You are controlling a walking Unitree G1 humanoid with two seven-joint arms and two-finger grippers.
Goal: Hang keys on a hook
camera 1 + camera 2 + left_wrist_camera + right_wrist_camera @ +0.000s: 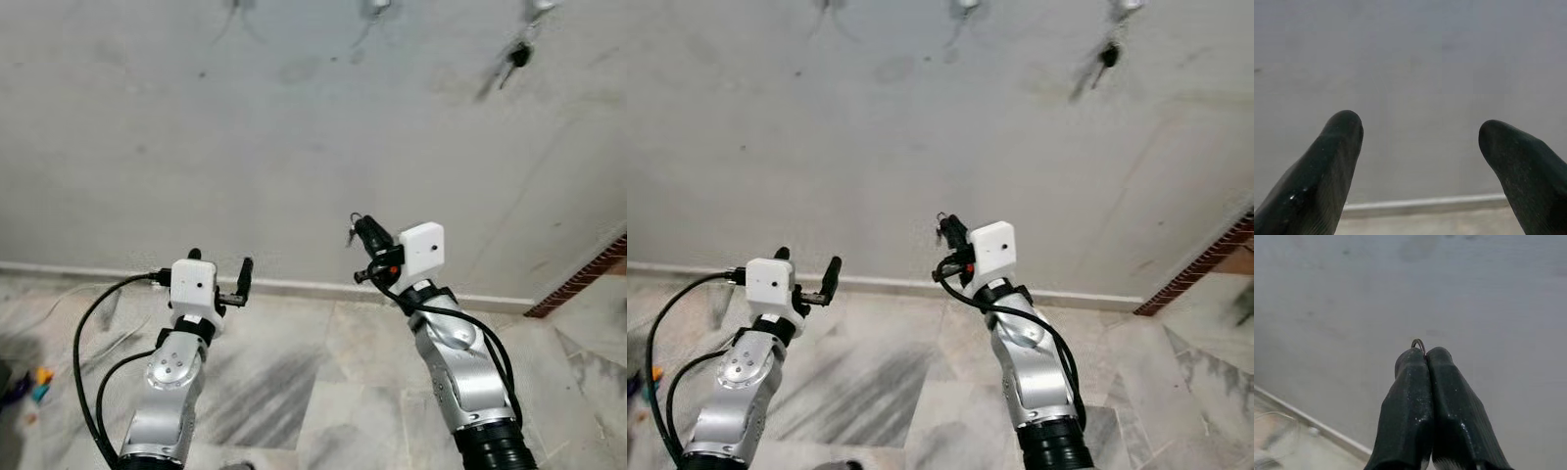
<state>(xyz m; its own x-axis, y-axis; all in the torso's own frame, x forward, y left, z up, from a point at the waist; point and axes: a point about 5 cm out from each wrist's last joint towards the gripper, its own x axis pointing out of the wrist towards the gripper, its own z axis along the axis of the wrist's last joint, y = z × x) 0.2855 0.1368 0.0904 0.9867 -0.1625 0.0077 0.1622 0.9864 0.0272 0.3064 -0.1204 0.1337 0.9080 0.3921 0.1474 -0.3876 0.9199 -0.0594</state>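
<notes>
Keys point(352, 231): pinched in the right gripper point(359, 227), fingers pressed fully together. A thin metal key ring point(1419, 343) pokes out as a small arc just past the fingertips point(1411, 363) in the right wrist view. From the head views a bit of ring and key shows at the tip of the black fingers; the rest is hidden by them, so how many keys there are can't be made out.

Right arm is raised, gripper angled up toward the grey plaster wall point(294, 137), well below the hooks. White wrist camera housing point(422, 250) sits right behind the fingers, black cable point(460, 318) looping down along the silver forearm.

Left gripper point(220, 264) is held up a little lower, off to the left, pointing at the wall. Fingers spread wide, nothing between them; the left wrist view has the two black fingertips point(1337, 147) far apart with bare wall and the pale skirting strip point(1425, 205) beyond.

Hooks: three white wall hooks along the top edge of the head views, cut off by the frame. Left one point(233, 4), middle one point(378, 5), right one point(542, 5). The right one already has a dark-headed set of keys point(516, 57) hanging off it, casting a shadow on the wall. The middle one looks bare as far as the crop allows.

Floor is grey-veined marble tile point(294, 392). Red brick edging point(583, 279) at the far right where wall meets floor. Small colourful object point(37, 382) on the floor at the far left, too small to identify.
</notes>
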